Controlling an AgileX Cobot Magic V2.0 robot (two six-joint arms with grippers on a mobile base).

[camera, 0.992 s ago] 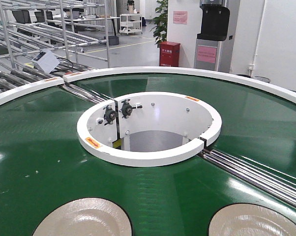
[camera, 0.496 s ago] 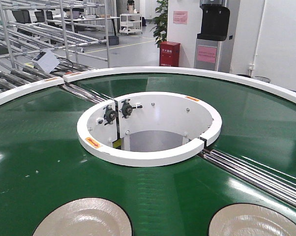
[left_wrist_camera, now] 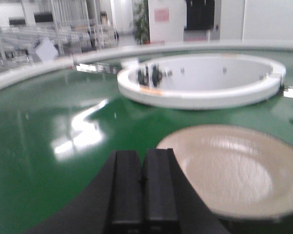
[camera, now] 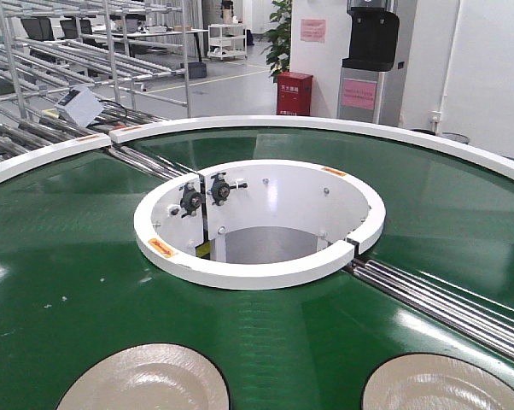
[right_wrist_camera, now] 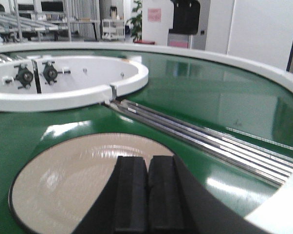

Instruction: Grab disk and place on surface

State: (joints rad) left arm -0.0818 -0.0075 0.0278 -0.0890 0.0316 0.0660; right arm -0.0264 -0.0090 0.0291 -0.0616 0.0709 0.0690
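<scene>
Two beige disks lie on the green conveyor belt [camera: 61, 256], at the lower edge of the front view: a left disk [camera: 146, 380] and a right disk [camera: 449, 386]. In the left wrist view, my left gripper [left_wrist_camera: 144, 156] is shut with nothing in it, hovering just left of the left disk [left_wrist_camera: 229, 170]. My right gripper [right_wrist_camera: 147, 163] is also shut and empty, hanging over the near right part of the right disk [right_wrist_camera: 73, 180]. Neither gripper shows in the front view. The surface is in view.
A white inner ring [camera: 257, 275] walls the belt's central hole. Metal rollers [camera: 445, 299] cross the belt at the right, and more [camera: 146, 161] at the left. A white outer rim [camera: 325, 126] bounds the belt. Behind stand metal racks [camera: 61, 60] and a red cabinet [camera: 294, 92].
</scene>
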